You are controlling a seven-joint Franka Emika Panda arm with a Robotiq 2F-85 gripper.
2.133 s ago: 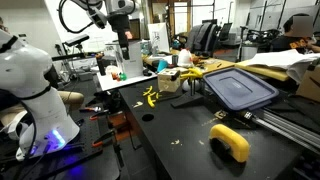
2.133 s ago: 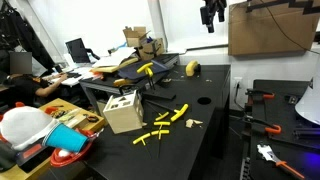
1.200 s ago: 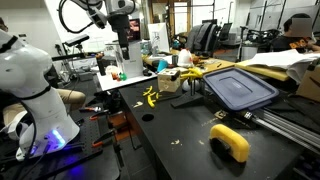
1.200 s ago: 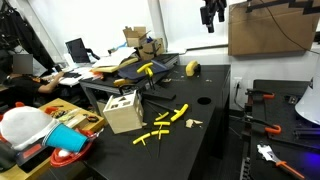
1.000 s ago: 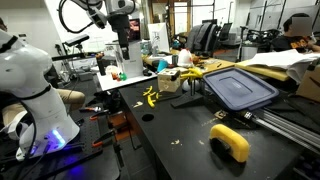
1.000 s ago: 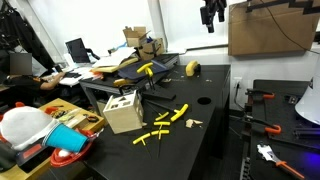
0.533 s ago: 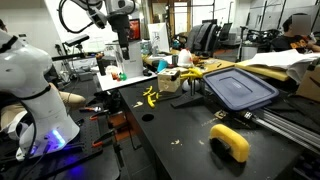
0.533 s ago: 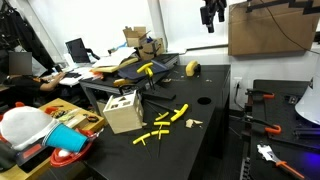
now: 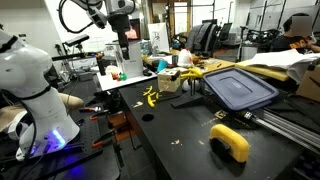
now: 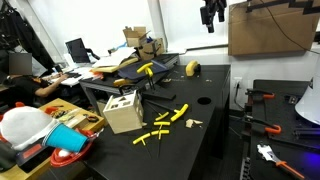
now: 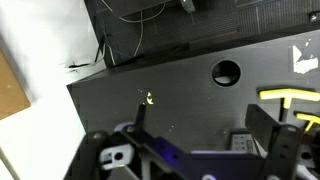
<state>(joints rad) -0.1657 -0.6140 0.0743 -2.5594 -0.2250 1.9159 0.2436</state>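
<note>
Hand [image 10: 211, 16], jaws wide apart, high above black table [image 10: 216, 112] with yellow sticks [image 10: 172, 117]

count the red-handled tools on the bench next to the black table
3, in an exterior view: one red-handled tool farther back, a second red-handled tool nearer the camera, a third nearer still, all on the dark bench. Others may be hidden among the clutter.

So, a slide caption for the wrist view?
Open black gripper above matte black tabletop with round hole, yellow T-handled tools.
</note>
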